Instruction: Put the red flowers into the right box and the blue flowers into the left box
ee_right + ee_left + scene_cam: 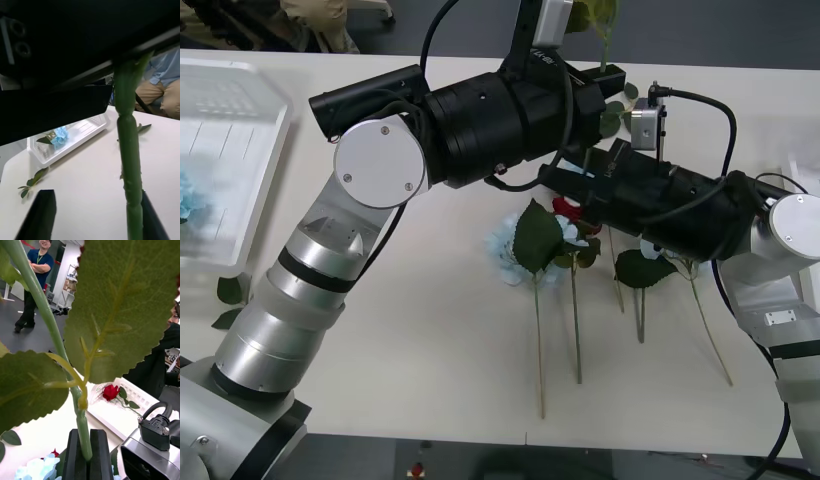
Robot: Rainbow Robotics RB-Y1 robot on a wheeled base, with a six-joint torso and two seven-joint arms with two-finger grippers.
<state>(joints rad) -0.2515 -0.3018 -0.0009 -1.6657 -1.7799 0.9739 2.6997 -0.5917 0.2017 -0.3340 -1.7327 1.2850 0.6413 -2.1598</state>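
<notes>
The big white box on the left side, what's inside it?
Inside the left box lies a blue flower with a leaf, at its left end. The rest shows bare ribbed bottom, though the box runs past the picture's edge.

Flowers (575, 290) lie side by side at the counter's (430, 350) centre, stems pointing toward the near edge. The left box (240, 150) sits at the far left with a flower (188, 195) in it. The right box (129, 410) holds one rose (111, 392). Both arms cross above the centre.
</notes>
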